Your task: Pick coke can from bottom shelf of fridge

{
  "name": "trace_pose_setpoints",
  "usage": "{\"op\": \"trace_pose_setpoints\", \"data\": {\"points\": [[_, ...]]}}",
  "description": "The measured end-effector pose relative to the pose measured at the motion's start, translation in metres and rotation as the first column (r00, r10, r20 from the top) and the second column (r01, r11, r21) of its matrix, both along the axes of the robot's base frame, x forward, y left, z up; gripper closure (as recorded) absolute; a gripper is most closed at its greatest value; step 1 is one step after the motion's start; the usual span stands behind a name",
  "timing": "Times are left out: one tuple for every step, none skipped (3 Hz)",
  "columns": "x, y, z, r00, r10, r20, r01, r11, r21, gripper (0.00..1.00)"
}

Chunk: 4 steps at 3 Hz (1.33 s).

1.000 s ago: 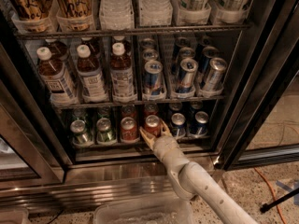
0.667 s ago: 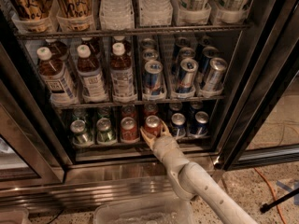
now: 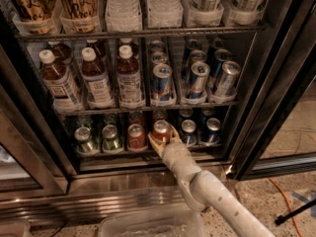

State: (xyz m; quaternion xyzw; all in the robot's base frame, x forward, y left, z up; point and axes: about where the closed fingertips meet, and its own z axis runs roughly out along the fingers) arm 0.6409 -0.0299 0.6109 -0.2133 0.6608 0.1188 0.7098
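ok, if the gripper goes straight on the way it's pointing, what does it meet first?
The gripper is at the front of the bottom shelf, aimed inward. First in line: the front coke can, right at its tip; contact is unclear. Another red can sits behind it.

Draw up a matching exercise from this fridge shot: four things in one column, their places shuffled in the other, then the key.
Things:
1. claw
2. green cans
3. tall silver-blue cans
4. plastic bin

Places:
A. on the floor in front of the fridge
B. left end of the bottom shelf
C. at a coke can, front of the bottom shelf
D. right part of the middle rack

Pairs: 1-C, 2-B, 3-D, 4-A.
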Motion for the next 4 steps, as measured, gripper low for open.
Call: {"op": "trace_pose_setpoints", "data": {"points": [[-0.011, 0.002, 0.039, 0.999, 0.031, 0.033, -0.03, 1.0, -0.007, 1.0], [-0.033, 0.008, 0.08, 0.9933, 0.101, 0.056, -0.099, 0.994, -0.044, 1.0], [-0.055, 0.016, 0.103, 0.9798, 0.197, 0.035, -0.193, 0.978, -0.083, 1.0], [-0.079, 0.026, 0.106, 0.9468, 0.319, -0.043, -0.322, 0.94, -0.114, 1.0]]}}
